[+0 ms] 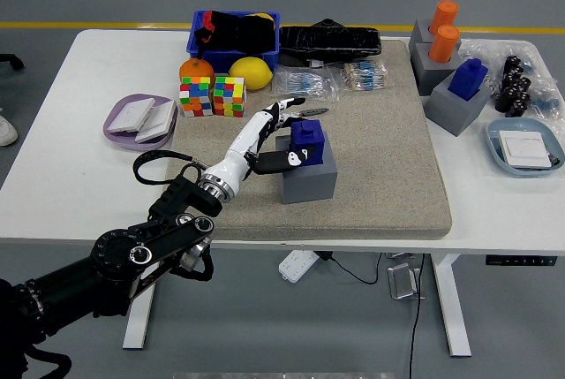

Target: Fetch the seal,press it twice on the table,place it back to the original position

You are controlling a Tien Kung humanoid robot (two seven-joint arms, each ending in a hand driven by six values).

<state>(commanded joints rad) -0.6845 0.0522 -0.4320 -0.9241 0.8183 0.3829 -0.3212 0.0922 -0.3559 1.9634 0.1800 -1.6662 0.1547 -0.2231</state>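
Head view: left hand (275,136) around seal (306,137)

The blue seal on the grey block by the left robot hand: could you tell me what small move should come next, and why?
Probably close the fingers on the blue seal. The left robot hand is open, thumb at the near side, fingers at the far side, and the seal sits in its grey block, not lifted.
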